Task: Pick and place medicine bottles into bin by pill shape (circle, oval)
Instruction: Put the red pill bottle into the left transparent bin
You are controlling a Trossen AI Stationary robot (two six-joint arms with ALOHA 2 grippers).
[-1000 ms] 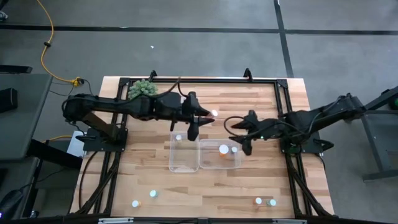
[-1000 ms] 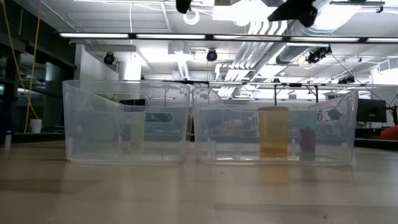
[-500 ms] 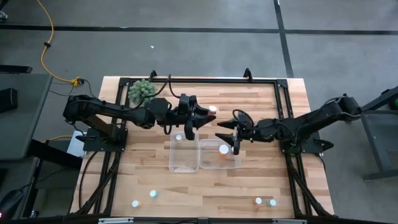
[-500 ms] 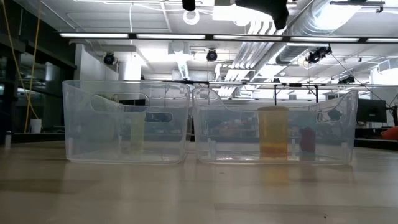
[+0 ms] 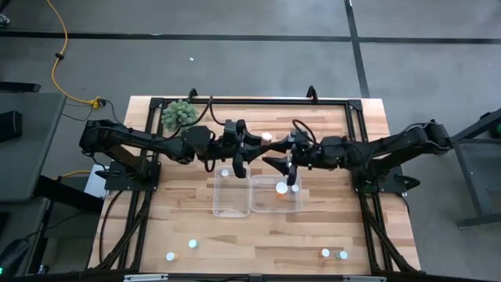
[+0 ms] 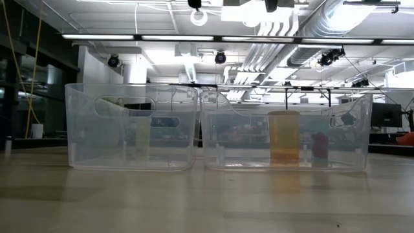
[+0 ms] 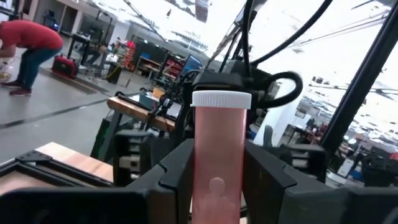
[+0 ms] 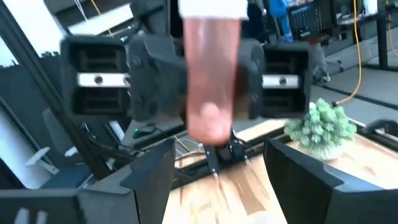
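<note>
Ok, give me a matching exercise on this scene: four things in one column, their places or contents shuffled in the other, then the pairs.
1. pink medicine bottle with white cap
2. fuzzy green plant ball
3. clear plastic bin on the left arm's side
4. clear plastic bin on the right arm's side

A. contains two bottles
B. table's far corner, left arm's side
C. clamped between the left gripper fingers
D. contains one bottle

Pairs: 1-C, 2-B, 3-D, 4-A

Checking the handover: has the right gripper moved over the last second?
Yes. The right gripper has moved leftward, toward the left gripper.
</note>
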